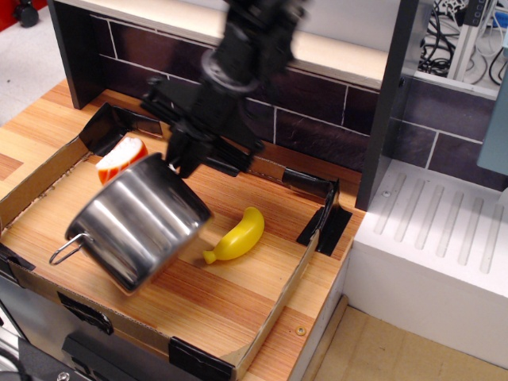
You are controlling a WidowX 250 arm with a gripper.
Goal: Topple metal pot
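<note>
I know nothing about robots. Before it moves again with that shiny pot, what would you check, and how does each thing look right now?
1. Large shiny stainless-steel pot tipped off upright: ok, strongly tilted.
2. Pot lying fully on its side on the wooden board: not ok, still hanging from the gripper.
3. Gripper at the pot's upper rim: ok; open or shut, cannot tell.
4. Yellow toy banana clear of the pot: not ok, it lies right beside it.
5. Red-and-white object behind the pot untouched: cannot tell.
</note>
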